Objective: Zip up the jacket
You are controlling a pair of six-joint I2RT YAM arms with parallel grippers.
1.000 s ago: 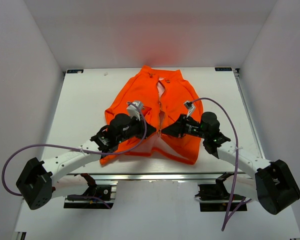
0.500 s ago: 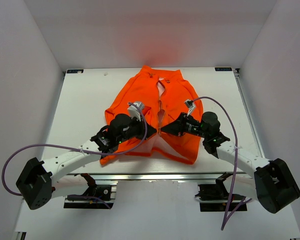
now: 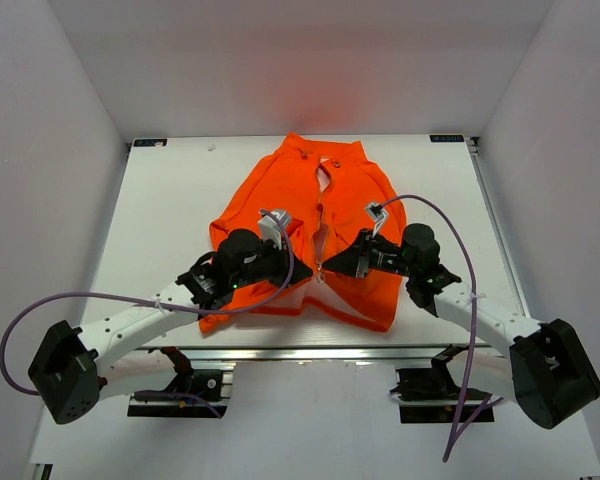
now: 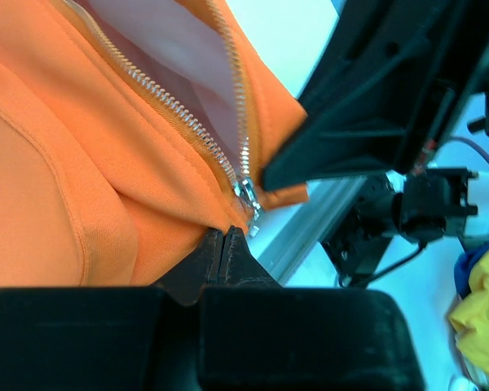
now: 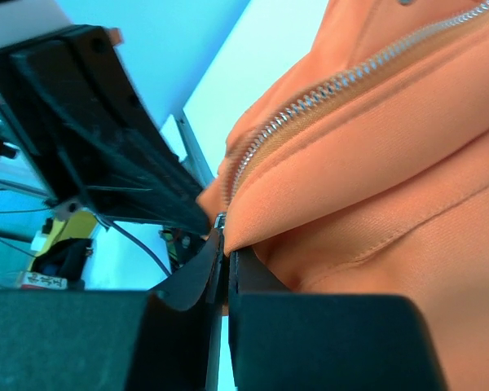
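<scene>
The orange jacket (image 3: 352, 190) lies on the white table, collar at the far end, its centre zipper (image 3: 320, 215) open along most of its length. My left gripper (image 3: 302, 271) is shut on the left front's hem beside the zipper's bottom. In the left wrist view its jaws (image 4: 226, 236) pinch orange fabric just below the metal slider (image 4: 248, 198). My right gripper (image 3: 328, 268) is shut on the right front's hem edge (image 5: 225, 244), below the zipper teeth (image 5: 326, 85). The two grippers nearly touch at the bottom of the zipper.
The table's near edge with its metal rail (image 3: 310, 352) runs just in front of the hem. White walls enclose the table (image 3: 170, 200) on three sides. A yellow and blue cloth (image 4: 482, 309) lies off the table in the left wrist view.
The left gripper has shifted slightly toward the near edge, while the right has stayed in place. Both stay shut on the hem.
</scene>
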